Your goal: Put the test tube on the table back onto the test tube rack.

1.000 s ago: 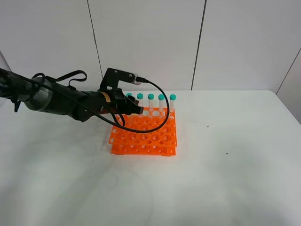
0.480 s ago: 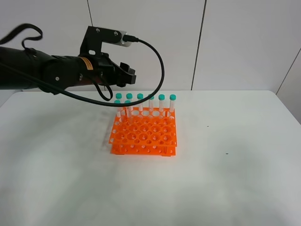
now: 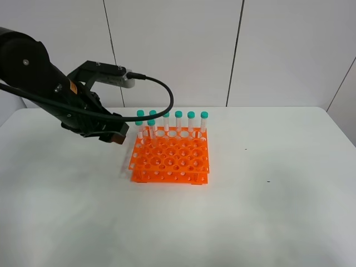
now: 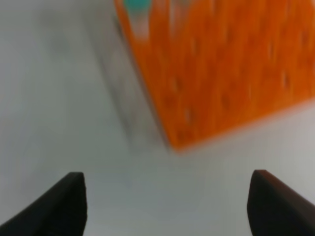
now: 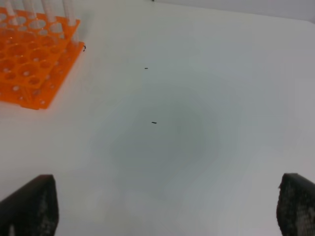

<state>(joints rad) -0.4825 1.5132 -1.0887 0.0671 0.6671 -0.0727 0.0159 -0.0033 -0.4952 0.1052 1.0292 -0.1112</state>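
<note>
No readable brand or writing anywhere; only a small orange label on the left arm, too small to read. Left gripper (image 3: 113,135) spread wide and empty, hanging just beside the orange test tube rack (image 3: 170,160) above the white tabletop (image 3: 267,211). Right gripper (image 5: 162,209) likewise spread, empty. Teal-capped tubes standing upright along the rack's far rows, the nearest-left test tube (image 3: 151,128) among them.

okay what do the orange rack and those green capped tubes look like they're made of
The test tube rack looks like moulded plastic: bright uniform orange, thin tiers, slight gloss. The tubes seem to be clear plastic, possibly glass, with opaque teal caps, likely plastic.
</note>
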